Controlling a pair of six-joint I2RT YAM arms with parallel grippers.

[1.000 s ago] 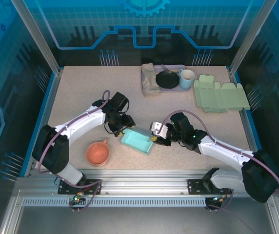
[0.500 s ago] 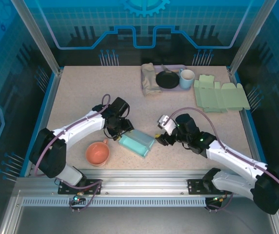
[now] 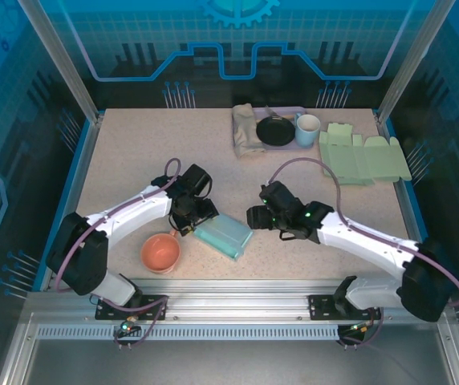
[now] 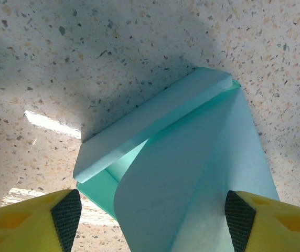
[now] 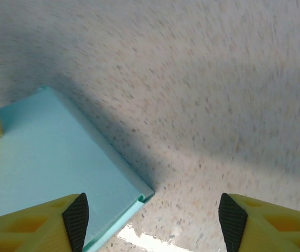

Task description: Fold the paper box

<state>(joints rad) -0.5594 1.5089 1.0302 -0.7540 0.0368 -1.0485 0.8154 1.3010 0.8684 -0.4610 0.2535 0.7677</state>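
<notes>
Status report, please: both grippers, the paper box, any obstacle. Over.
Left gripper open, above teal paper box. Right gripper open, empty, at box corner. Orange cup near box, apart from it.

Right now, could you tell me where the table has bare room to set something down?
The back-left of the table, between its left edge and the cloth, is bare; so is the strip just in front of the tray. Crowded: around the teal box and orange cup, and the back right with the green cardboard.

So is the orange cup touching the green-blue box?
Apart. The top view shows a strip of bare table between the orange cup and the box.
</notes>
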